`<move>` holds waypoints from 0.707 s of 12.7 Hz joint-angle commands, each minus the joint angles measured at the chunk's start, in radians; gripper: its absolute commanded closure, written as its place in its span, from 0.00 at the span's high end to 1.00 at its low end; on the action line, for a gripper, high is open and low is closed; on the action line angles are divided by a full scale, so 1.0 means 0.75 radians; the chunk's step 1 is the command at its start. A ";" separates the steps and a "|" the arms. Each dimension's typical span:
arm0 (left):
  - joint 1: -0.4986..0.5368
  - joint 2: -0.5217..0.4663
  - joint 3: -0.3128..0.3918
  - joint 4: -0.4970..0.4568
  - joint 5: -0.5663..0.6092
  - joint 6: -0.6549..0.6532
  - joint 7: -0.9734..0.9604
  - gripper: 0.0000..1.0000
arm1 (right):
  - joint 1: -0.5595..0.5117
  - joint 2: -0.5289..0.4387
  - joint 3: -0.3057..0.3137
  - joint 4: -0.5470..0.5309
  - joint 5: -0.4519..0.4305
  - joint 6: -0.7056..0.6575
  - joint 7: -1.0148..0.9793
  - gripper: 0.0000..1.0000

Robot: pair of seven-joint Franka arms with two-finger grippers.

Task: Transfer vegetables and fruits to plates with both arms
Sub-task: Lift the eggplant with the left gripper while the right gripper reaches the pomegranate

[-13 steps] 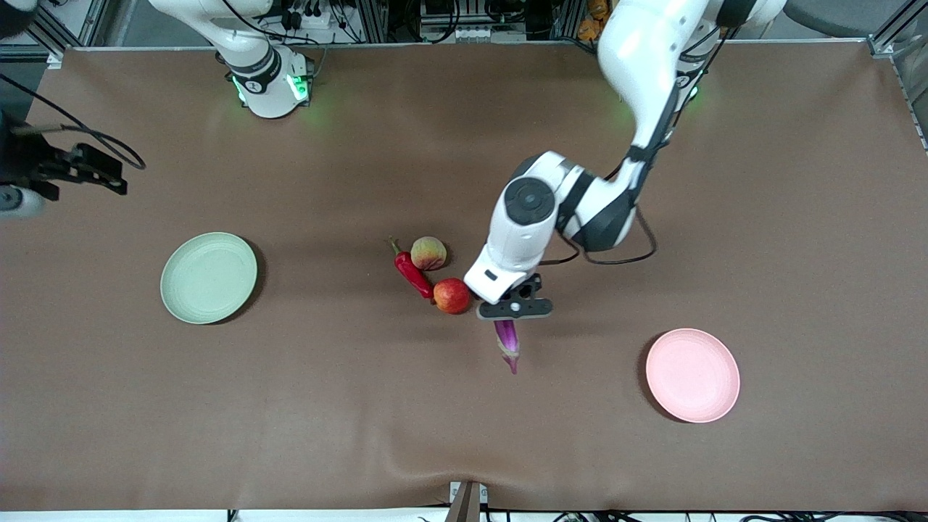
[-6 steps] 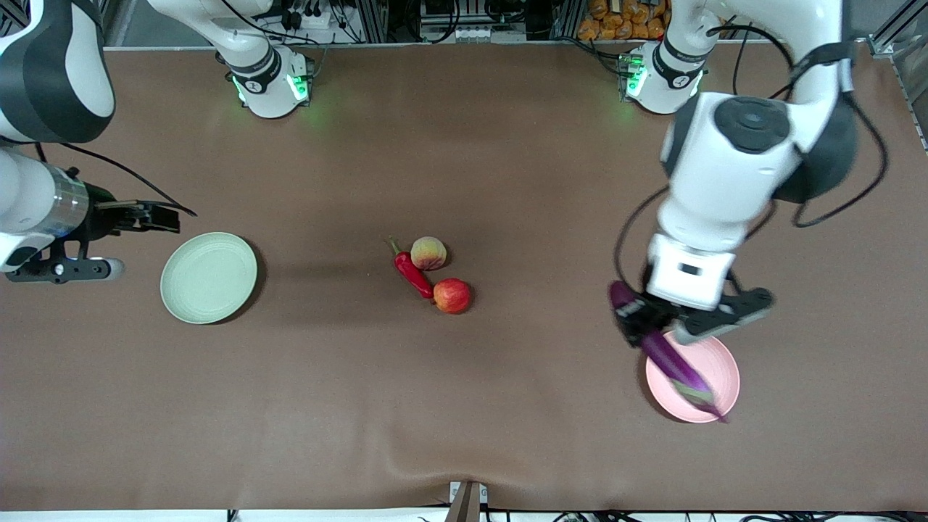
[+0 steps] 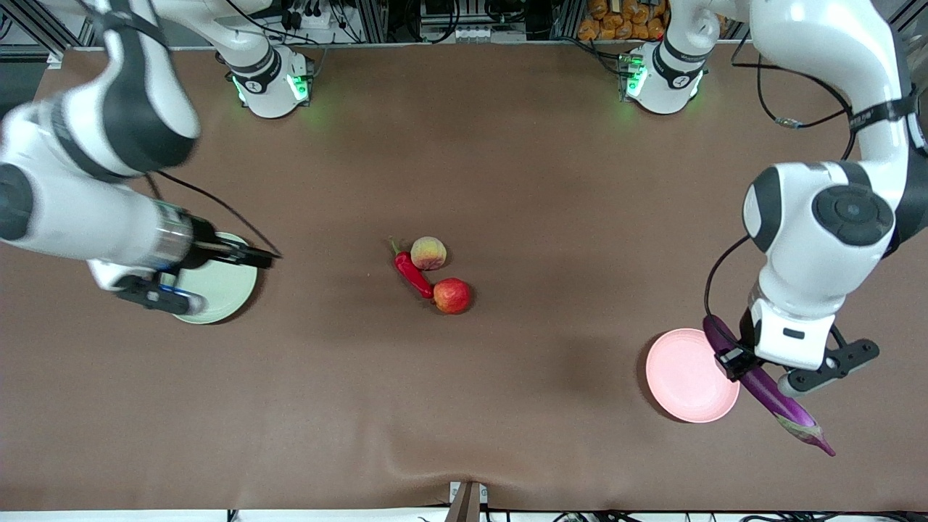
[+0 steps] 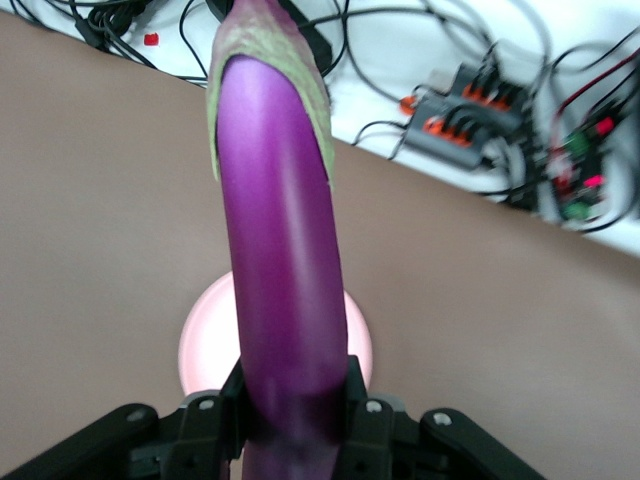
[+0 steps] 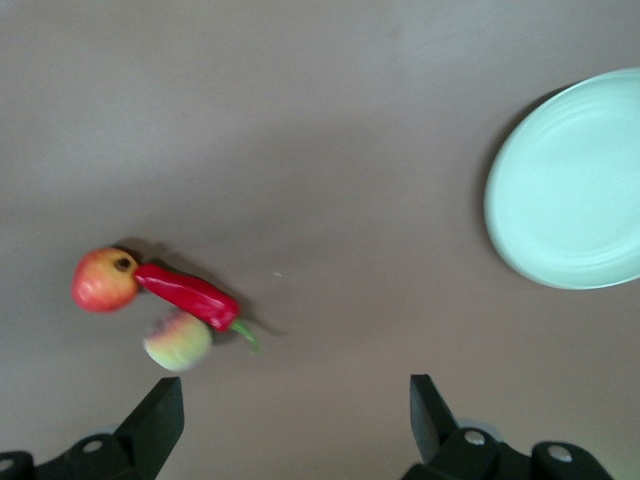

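Two plates sit at the table's ends. Over the green plate [image 3: 217,286], toward the right arm's end, the right gripper [image 5: 290,420] hangs with its fingers spread wide and empty. Mid-table, the chili [image 3: 412,274] touches both the peach [image 3: 428,253] and the apple [image 3: 452,296], which lies nearer the front camera. The left gripper [image 3: 754,370] is clamped on the eggplant [image 3: 776,395], held over the pink plate's [image 3: 681,377] rim.
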 commanded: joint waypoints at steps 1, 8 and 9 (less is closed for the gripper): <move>0.040 0.099 -0.017 0.019 0.016 0.031 0.208 0.00 | 0.177 0.138 -0.009 0.047 0.029 0.154 0.272 1.00; 0.073 0.236 -0.052 -0.042 -0.046 0.001 0.826 0.00 | 0.455 0.455 -0.009 0.075 0.101 0.854 0.815 1.00; 0.081 0.265 -0.074 -0.042 -0.046 0.001 0.881 0.00 | 0.470 0.480 -0.009 0.075 0.101 0.874 0.831 1.00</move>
